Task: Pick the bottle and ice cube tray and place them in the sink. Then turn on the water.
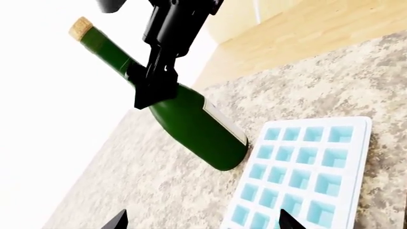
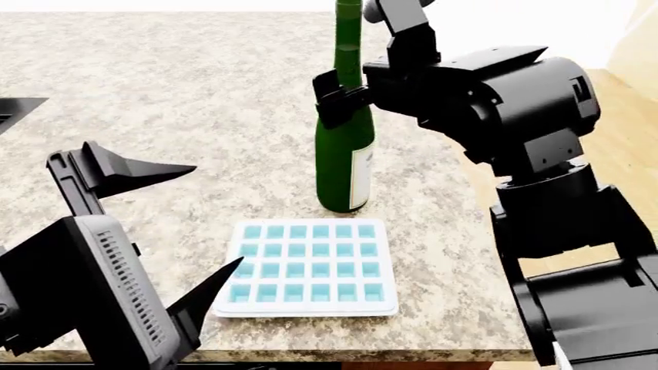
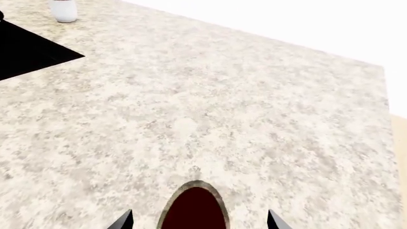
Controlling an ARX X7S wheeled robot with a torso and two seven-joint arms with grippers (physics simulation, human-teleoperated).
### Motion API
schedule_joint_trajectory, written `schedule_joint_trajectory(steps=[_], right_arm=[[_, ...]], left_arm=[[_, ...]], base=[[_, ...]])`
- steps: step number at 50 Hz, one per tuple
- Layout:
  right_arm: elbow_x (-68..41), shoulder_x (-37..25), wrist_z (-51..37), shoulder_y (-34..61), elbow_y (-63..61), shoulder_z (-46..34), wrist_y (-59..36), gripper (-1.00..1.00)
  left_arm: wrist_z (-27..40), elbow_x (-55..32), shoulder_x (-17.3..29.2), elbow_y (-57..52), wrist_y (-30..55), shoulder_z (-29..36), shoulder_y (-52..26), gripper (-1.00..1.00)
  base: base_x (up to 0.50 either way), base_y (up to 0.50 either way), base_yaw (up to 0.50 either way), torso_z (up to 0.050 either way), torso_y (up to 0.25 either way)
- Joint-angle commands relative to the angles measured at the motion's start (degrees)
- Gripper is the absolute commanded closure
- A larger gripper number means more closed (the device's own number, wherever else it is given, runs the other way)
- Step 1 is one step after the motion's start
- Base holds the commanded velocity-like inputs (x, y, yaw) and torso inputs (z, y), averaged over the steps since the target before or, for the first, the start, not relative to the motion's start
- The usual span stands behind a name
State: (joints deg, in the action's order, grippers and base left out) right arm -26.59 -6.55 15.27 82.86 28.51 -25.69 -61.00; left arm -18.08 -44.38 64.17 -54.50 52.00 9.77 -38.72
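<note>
The dark green bottle stands upright on the speckled counter. It also shows in the left wrist view as the bottle. My right gripper reaches in from the right, and its open jaws straddle the bottle's neck. In the right wrist view the bottle's top sits between the wide-apart fingertips of the right gripper, with a gap on each side. The white ice cube tray with blue cells lies flat in front of the bottle. My left gripper hangs open just left of the tray and holds nothing. One fingertip is over the tray.
A black corner of the sink shows at the left edge, and the sink shows again far from the bottle. A small white container stands beside it. The counter's front edge lies just below the tray, and wooden floor lies to the right.
</note>
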Motion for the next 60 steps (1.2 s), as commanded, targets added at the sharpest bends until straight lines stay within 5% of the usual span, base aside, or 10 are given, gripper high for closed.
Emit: schedule_joint_trajectory(steps=[1,4,5,26,40,60], right_arm=[[0.8,1.4,1.3,1.2,6.0,-1.3,4.1,-1.0],[0.7,1.5,1.4,1.1,5.9,-1.6,4.1,-1.0],[0.7,1.5,1.4,1.1,5.8,-1.7,4.0,1.0],[1.5,1.5,1.2,4.9,9.2,-2.1,8.8,1.0],[1.9,-5.2,-2.4,8.2,0.2,0.0,6.5,1.0],[5.7,-17.8,-13.3,5.3,-15.6,1.6,-4.7,1.0]], left_arm=[[0.2,0.3,0.3,0.4,-0.9,0.1,0.7,-1.0],[0.2,0.5,0.2,0.6,-1.1,0.3,0.7,-1.0],[0.2,0.6,0.2,0.6,-1.2,0.4,0.8,-1.0],[0.7,0.8,0.7,0.8,-2.4,0.3,1.6,-1.0],[-0.6,3.3,0.6,-0.5,-0.9,4.4,-1.6,-1.0],[-11.1,5.1,-5.1,-5.4,11.4,25.2,-29.0,-1.0]], base=[[0.0,0.0,0.0,0.0,0.0],[0.0,0.0,0.0,0.0,0.0],[0.0,0.0,0.0,0.0,0.0],[0.0,0.0,0.0,0.0,0.0],[0.0,0.0,0.0,0.0,0.001],[0.0,0.0,0.0,0.0,0.0]])
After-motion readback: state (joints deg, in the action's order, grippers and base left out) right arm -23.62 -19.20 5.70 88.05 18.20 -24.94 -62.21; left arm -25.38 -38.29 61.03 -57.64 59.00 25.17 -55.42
